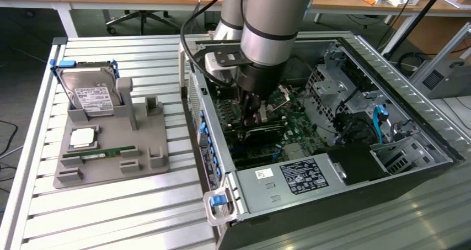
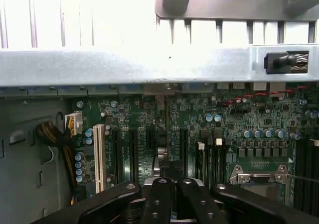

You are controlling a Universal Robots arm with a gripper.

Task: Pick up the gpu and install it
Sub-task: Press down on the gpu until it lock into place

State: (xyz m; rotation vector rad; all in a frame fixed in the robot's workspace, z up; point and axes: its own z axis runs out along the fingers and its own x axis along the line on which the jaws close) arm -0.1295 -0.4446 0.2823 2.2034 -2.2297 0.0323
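1. The gripper (image 1: pixel 254 116) hangs low inside the computer case (image 1: pixel 412 90), right over the middle of the motherboard (image 1: pixel 298 126). In the wrist view its fingers (image 2: pixel 160 196) sit drawn together on a thin dark card seen edge-on. I judge that card to be the gpu (image 2: pixel 160 152). It stands upright just above the motherboard, among the black expansion slots (image 2: pixel 133 154).

2. You cannot see from either view whether the card's edge sits in a slot or only near one. If it is off the slot's line, pushing towards the motherboard can bend the card or chip the slot.

3. The card's silvery bracket end points at the case wall (image 2: pixel 149 67) along the motherboard's edge. If the bracket catches on that wall, the card can tip in the grip and go in crooked.

4. The grip is a narrow pinch on a flat card. A slip can drop the gpu onto the motherboard.

5. The white slot (image 2: pixel 99 157) and the blue capacitors (image 2: pixel 79 164) stand on the motherboard beside the black slots. The yellow-and-black cable bundle (image 2: pixel 50 134) hangs just off the motherboard's edge. A sideways drift can knock or snag any of them.

6. The grey fixture tray (image 1: pixel 151 164) lies well apart from the motherboard, outside the case. It carries the hard drive (image 1: pixel 92 95) and the green memory stick (image 1: pixel 99 152), neither at risk.
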